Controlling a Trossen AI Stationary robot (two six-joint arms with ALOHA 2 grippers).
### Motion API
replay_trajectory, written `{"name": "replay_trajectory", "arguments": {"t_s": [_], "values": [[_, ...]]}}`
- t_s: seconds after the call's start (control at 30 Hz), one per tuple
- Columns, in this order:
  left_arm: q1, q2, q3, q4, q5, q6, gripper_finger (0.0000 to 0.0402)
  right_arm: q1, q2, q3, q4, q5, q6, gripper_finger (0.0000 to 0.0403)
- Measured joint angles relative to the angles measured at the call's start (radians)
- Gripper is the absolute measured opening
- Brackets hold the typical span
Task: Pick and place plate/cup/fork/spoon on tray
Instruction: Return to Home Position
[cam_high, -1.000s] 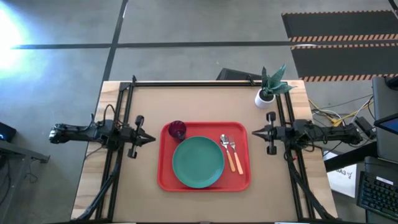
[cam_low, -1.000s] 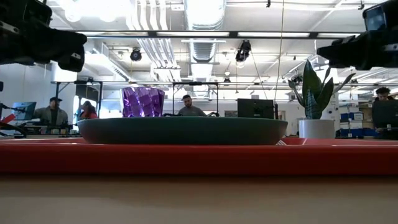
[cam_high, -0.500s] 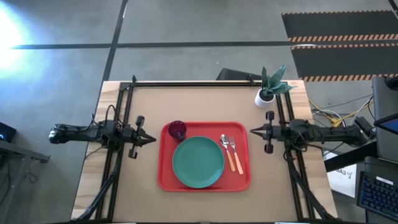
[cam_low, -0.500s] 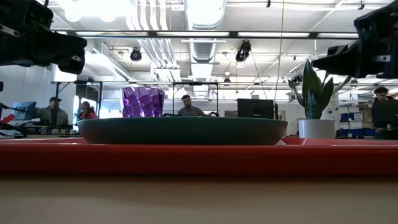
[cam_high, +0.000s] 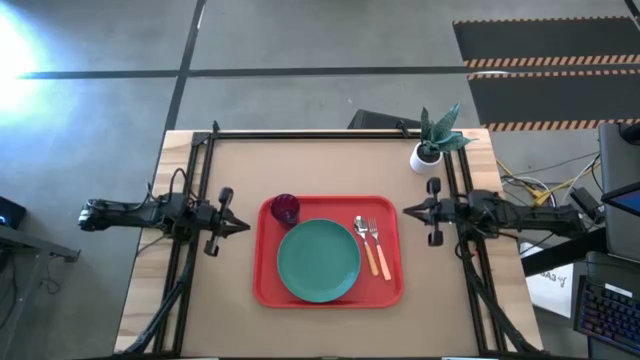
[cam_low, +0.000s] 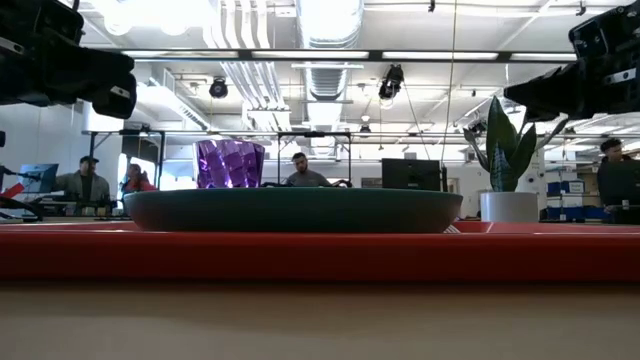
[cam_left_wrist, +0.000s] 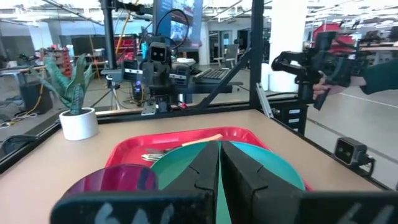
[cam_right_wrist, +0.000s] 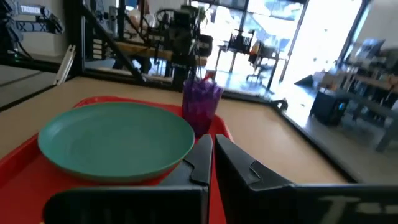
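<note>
The red tray (cam_high: 266, 285) lies on the table's middle. The teal plate (cam_high: 318, 260) rests on it, with the purple cup (cam_high: 285, 209) standing upright at the tray's far left corner. The spoon (cam_high: 366, 244) and the fork (cam_high: 378, 246) lie side by side, handles toward the near edge, on the tray's right part. My left gripper (cam_high: 245, 224) is shut and empty, left of the tray above the table. My right gripper (cam_high: 405, 212) is shut and empty, right of the tray. The plate (cam_right_wrist: 115, 140) and the cup (cam_right_wrist: 201, 102) also show in the right wrist view.
A white pot with a green plant (cam_high: 430, 148) stands at the table's far right corner. Black frame rails (cam_high: 190, 240) run along the left, right and far sides. People show in the room behind the table in the low view.
My right gripper has shifted a little near the tray's right side. The things on the tray have stayed where they were.
</note>
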Motion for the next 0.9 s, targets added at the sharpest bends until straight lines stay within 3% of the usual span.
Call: {"name": "replay_trajectory", "arguments": {"t_s": [0.27,0.63,0.9], "values": [[0.000,0.007,0.000,0.001,0.005,0.000,0.0000,0.000,-0.054,0.000,-0.009,0.003,-0.030,0.0009],[0.000,0.045,0.000,0.002,0.005,0.000,0.0000,0.000,-0.015,0.000,-0.003,0.001,0.129,0.0009],[0.000,0.057,0.000,0.003,0.004,0.000,0.0000,0.000,-0.013,0.000,-0.001,0.006,0.134,0.0009]]}}
